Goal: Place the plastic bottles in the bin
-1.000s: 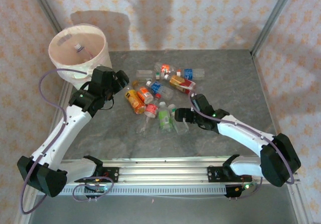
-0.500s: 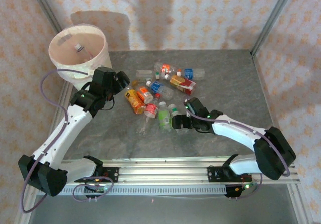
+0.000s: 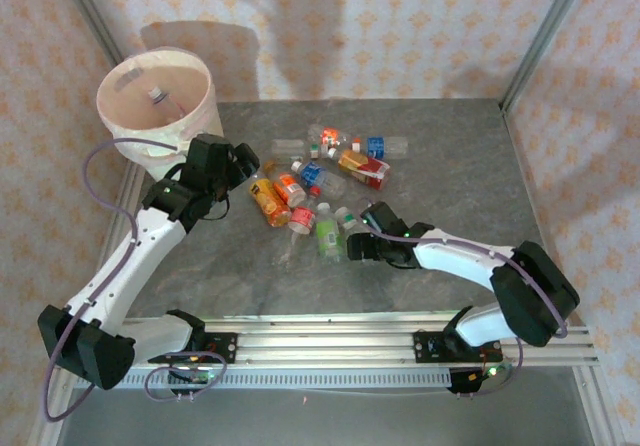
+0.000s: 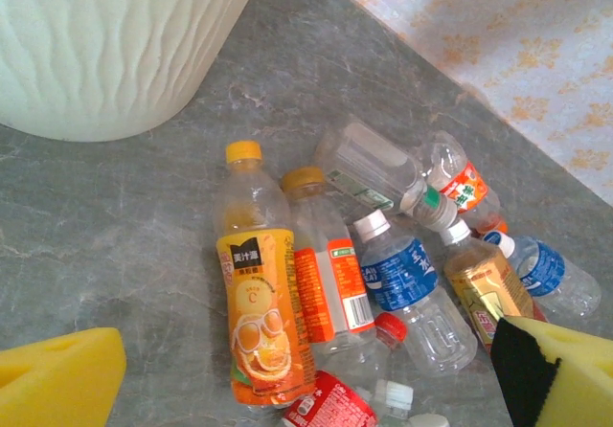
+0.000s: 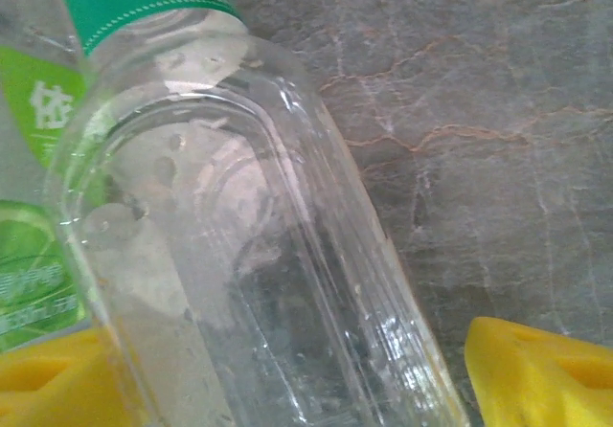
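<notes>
The left end effector, wide open, hangs over the small clear plastic bottles lying on the grey surface beside the large round white bin. The right end effector, not yet closed, straddles one clear green-labelled bottle.

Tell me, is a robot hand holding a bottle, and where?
Nothing is held yet. The right gripper straddles the clear bottle at its body, one pad apart from it. The left gripper hangs open above other bottles.

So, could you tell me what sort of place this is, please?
Probably a robot test cell: a grey tabletop enclosed by patterned panels on metal posts, with arms bolted to a rail.
</notes>
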